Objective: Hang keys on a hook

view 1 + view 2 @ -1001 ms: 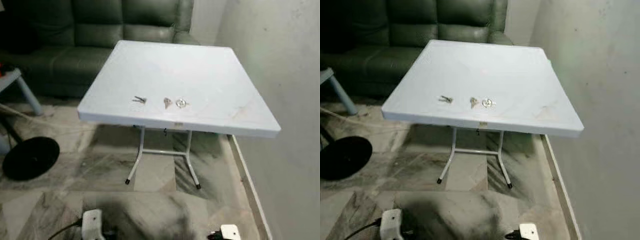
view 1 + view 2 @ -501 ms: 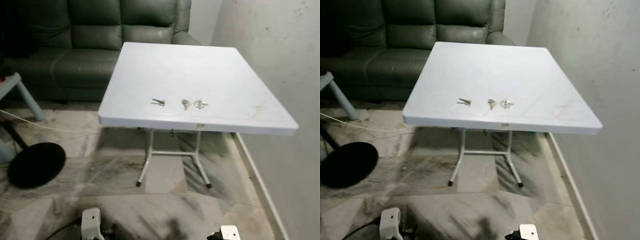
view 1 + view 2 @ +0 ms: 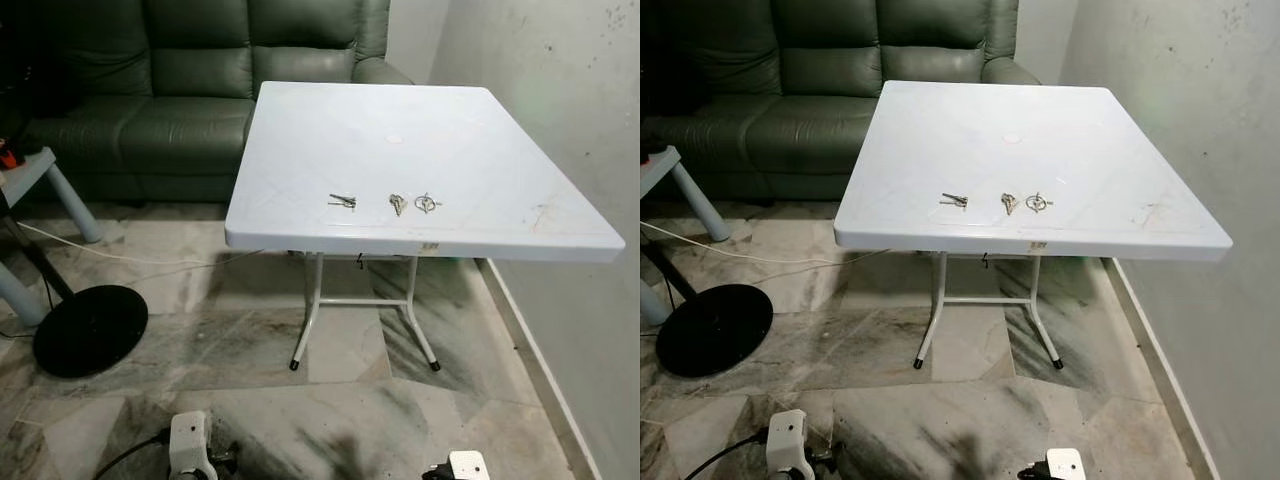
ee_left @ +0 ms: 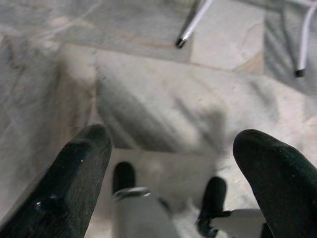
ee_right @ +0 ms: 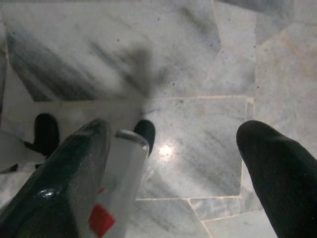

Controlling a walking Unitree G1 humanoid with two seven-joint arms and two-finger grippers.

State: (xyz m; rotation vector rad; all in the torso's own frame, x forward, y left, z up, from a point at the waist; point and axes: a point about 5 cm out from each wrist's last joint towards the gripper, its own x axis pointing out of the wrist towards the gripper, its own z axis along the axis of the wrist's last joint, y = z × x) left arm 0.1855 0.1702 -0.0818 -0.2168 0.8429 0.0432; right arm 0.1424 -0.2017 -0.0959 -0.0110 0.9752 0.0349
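Three small metal pieces lie in a row near the front edge of a white folding table (image 3: 480, 130): a bunch of keys (image 3: 342, 201) on the left, a second key (image 3: 397, 203) in the middle, and a key ring (image 3: 427, 203) on the right. The table stands a step or two ahead of me. My left gripper (image 4: 173, 136) hangs low over the marble floor, its black fingers (image 4: 81, 168) spread open and holding nothing. Over the floor on the other side, my right gripper (image 5: 176, 128) is also open and empty.
A dark green sofa (image 3: 180, 90) stands behind the table. A grey wall (image 3: 560, 100) runs along the table's right side. On the floor at the left are a black round base (image 3: 90, 330), a pale table leg (image 3: 70, 200) and a white cable (image 3: 110, 255).
The whole picture has shifted, so the camera moved: the table now sits further right in view and sharper. The keys lie where they were on the table.
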